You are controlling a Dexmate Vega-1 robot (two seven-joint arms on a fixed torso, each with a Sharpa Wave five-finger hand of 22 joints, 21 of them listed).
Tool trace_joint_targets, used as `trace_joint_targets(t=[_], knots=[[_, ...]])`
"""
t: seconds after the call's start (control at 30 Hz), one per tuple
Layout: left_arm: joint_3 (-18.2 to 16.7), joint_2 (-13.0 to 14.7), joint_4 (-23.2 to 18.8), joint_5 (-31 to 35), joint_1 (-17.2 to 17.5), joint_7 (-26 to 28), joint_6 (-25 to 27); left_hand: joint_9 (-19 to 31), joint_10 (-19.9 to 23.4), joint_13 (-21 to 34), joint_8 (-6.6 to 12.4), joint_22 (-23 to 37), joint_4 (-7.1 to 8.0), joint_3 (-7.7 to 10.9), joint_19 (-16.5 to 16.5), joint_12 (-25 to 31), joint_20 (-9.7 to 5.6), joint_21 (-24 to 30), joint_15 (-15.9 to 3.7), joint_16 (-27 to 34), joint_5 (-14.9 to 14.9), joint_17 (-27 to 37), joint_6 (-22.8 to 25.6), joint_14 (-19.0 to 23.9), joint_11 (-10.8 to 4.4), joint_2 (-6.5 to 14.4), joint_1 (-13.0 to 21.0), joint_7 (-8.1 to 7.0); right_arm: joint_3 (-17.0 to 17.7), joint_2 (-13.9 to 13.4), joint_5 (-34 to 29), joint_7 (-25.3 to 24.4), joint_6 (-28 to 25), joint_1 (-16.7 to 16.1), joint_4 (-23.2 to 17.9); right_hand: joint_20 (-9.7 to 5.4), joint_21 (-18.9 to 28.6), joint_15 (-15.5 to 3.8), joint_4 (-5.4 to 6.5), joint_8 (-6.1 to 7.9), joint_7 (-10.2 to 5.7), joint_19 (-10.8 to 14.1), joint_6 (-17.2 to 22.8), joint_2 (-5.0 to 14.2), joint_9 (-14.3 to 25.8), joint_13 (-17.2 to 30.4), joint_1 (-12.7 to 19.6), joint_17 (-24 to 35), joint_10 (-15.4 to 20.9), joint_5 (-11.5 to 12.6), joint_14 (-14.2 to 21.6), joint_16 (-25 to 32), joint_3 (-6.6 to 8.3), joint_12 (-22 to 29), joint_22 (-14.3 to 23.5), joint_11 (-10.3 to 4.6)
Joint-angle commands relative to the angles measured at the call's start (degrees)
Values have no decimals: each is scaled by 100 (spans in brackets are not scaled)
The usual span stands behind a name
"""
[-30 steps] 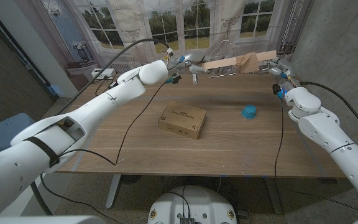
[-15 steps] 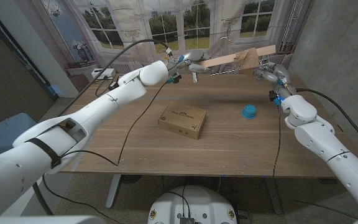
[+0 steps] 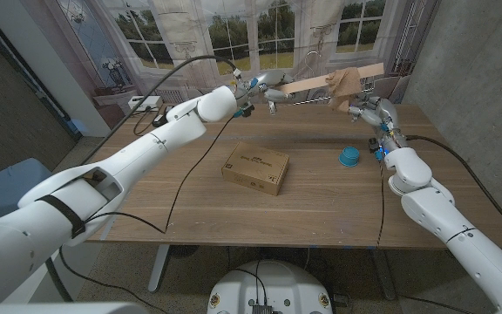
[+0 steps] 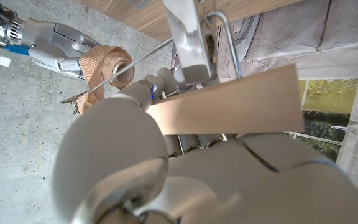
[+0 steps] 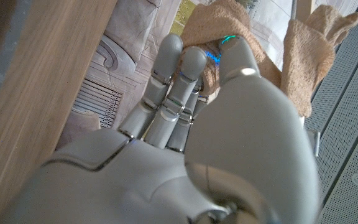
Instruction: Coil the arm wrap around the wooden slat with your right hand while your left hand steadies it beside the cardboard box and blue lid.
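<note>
A: How far along would you say you are?

B: Early to middle, by my reading. Your left hand (image 3: 267, 94) is clamped on one end of the wooden slat (image 3: 321, 83), holding it up above the far edge of the counter (image 3: 190, 201), so the steadying is done. The arm wrap (image 3: 345, 85) sits bunched on the slat toward its other end. I see a lump of tan cloth there, not neat turns, so most of the coiling looks left to do.

A: And your right hand?

B: Your right hand (image 3: 369, 111) is up at the wrap, just below and beside it. In the right wrist view its fingers (image 5: 166, 93) reach into the tan cloth and appear to be pressed against a fold of it. I'd judge it is only pressing against the wrap, though the thumb hides part of the contact.

A: Where is everything else?

B: The cardboard box (image 3: 255, 168) lies mid-counter and the blue lid (image 3: 349, 157) to its right, nearer your right arm. Both are well below the raised slat and apart from either hand.

A: What's left, then?

B: Lead the loose cloth around the slat, turn after turn, while your left hand holds it level.
</note>
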Motion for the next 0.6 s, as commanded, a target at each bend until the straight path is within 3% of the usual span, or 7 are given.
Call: trace_joint_targets(t=[0.03,0.2,0.47,0.6], knots=[[45,16,-46,155,-14,77,61,-11,466,3034,-2,7,444,404,29,34,-256,45,-340,-36,45,11,190,32,-427,276,-115,-128,-132,120,-438,-336,307,-344,-173,-72,37,-20,787,-14,440,-35,1482,809,62,3,680,18,126,-81,-27,-2,876,-21,9,161],[26,37,-111,180,9,122,85,-2,475,3034,0,7,441,395,26,26,-258,44,-344,-35,41,10,189,55,-430,276,-117,-126,-133,-54,-608,-367,134,-441,-321,-27,46,-10,786,-21,426,-76,1515,791,59,28,647,27,143,-66,-53,-7,912,-12,9,165],[-6,85,-185,137,43,95,98,-7,466,3059,-5,6,437,391,26,21,-256,42,-340,-44,36,10,195,60,-411,285,-115,-128,-25,-655,-1104,-740,-1429,-727,-1308,21,78,-7,768,-33,426,-114,1576,739,50,99,607,43,149,-12,-82,-3,978,9,14,177],[9,77,-154,127,18,55,66,-10,474,3070,-14,6,435,388,28,22,-254,42,-334,-45,34,9,185,69,-420,288,-116,-125,-24,-787,-1157,-736,-1792,-731,-1512,15,94,-10,763,-31,427,-106,1577,730,71,105,601,48,151,10,-75,7,1007,5,14,192]])
